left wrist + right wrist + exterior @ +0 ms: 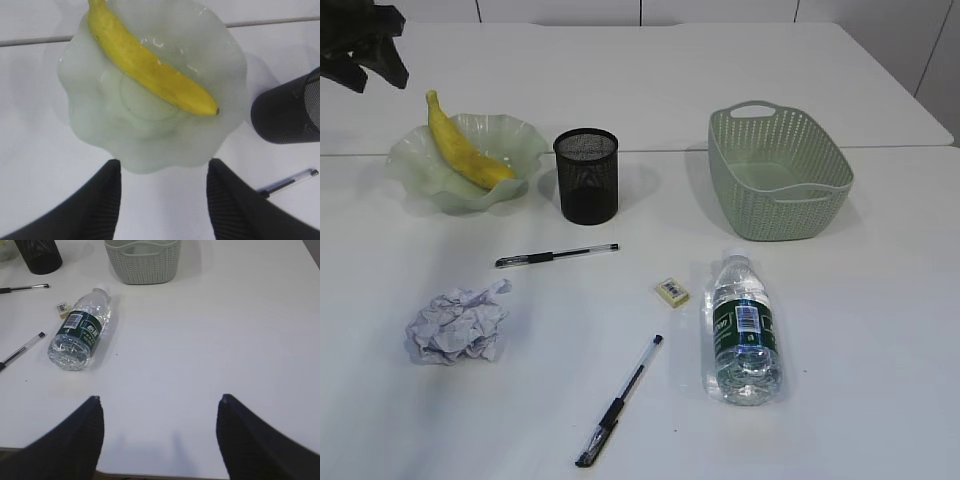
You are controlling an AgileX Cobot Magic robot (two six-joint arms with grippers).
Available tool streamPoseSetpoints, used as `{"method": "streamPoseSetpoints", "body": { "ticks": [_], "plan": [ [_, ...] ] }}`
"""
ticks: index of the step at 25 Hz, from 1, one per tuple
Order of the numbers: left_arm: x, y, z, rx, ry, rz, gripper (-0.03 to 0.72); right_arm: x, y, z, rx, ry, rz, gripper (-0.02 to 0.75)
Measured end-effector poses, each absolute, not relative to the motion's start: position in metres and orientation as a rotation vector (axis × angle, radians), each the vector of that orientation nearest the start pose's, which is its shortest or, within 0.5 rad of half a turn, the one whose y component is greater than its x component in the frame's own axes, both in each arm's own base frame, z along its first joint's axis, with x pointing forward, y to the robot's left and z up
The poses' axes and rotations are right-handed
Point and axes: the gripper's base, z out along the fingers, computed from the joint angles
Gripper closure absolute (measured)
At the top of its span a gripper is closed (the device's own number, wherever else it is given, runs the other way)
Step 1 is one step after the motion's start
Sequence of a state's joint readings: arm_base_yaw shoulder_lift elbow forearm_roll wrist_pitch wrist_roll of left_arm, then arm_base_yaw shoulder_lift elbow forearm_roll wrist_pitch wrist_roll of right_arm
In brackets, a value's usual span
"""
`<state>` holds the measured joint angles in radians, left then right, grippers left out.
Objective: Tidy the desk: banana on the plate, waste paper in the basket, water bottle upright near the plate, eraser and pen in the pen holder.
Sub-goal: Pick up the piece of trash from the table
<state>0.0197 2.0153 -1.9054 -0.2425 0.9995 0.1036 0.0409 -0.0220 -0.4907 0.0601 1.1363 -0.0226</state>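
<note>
The banana (465,150) (150,70) lies in the pale green plate (415,175) (100,125). My left gripper (164,167) (377,75) hovers above the plate's near rim, open and empty. The water bottle (741,330) (80,330) lies on its side with its cap toward the basket (780,175) (142,262). The eraser (671,291) (62,308) sits just left of the bottle. One pen (557,255) (290,182) lies in front of the black mesh pen holder (587,175) (290,115), another pen (618,402) nearer the front. The crumpled waste paper (457,325) rests front left. My right gripper (160,402) is open over bare table at the front edge.
A seam between two white tables (650,152) runs behind the plate, holder and basket. The basket holds nothing that I can see. Bare tabletop (225,330) stretches to the right of the bottle.
</note>
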Motion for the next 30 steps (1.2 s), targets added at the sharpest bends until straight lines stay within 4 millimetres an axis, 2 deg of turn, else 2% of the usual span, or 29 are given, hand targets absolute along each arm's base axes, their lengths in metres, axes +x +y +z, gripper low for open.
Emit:
{"method": "streamPoseSetpoints", "body": {
  "ticks": [4, 8, 13, 23, 26, 30],
  "plan": [
    [0.44, -0.009, 0.314, 0.023, 2.586, -0.255, 0.295, -0.011, 0.005, 0.269, -0.073, 2.105, 0.086, 0.218],
    [0.419, -0.009, 0.316, 0.022, 2.612, -0.252, 0.296, -0.011, 0.005, 0.269, -0.073, 2.105, 0.086, 0.218],
    [0.378, -0.01, 0.315, 0.007, 2.642, -0.253, 0.297, -0.011, 0.005, 0.269, -0.073, 2.105, 0.086, 0.218],
    [0.277, -0.017, 0.305, 0.016, 2.673, -0.256, 0.297, -0.011, 0.005, 0.269, -0.073, 2.105, 0.086, 0.218],
    [0.255, -0.024, 0.304, 0.053, 2.673, -0.264, 0.297, -0.011, 0.005, 0.269, -0.073, 2.105, 0.086, 0.218],
    [0.244, -0.031, 0.295, 0.09, 2.695, -0.277, 0.297, -0.011, 0.005, 0.269, -0.073, 2.105, 0.086, 0.218]
  ]
}}
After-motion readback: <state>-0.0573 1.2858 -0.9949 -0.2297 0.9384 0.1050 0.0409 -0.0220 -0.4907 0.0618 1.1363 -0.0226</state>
